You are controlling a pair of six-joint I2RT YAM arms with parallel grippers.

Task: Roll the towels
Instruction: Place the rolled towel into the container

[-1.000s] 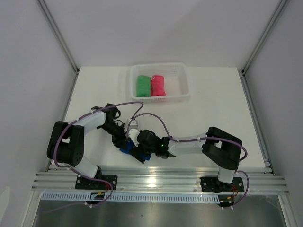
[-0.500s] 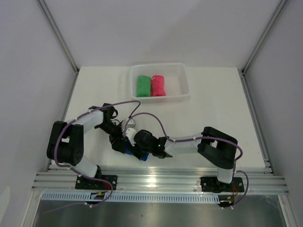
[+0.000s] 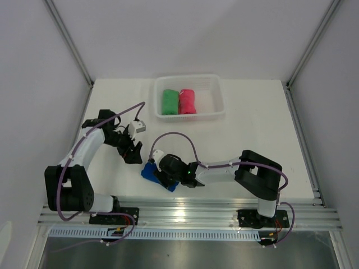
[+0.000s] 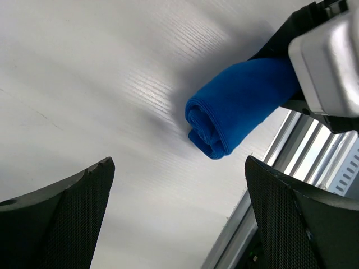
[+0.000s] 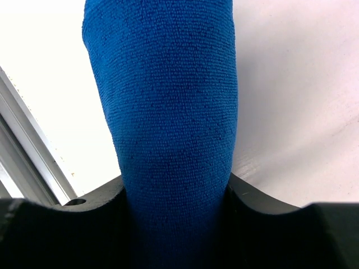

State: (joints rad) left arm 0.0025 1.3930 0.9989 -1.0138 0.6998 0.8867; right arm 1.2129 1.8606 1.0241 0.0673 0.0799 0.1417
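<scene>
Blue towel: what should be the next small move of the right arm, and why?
Probably lift it just off the table: the right gripper clasps the blue towel, its roll looks tight, the left gripper is open and apart, and the basket has room beside the pink towel.

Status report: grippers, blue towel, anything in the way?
Left gripper open, apart. Right gripper clamping rolled blue towel. Green towel and pink towel rolled in basket. Nothing blocking.

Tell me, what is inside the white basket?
A rolled green towel and a rolled pink towel, side by side, touching. The basket floor under them is hidden.
</scene>
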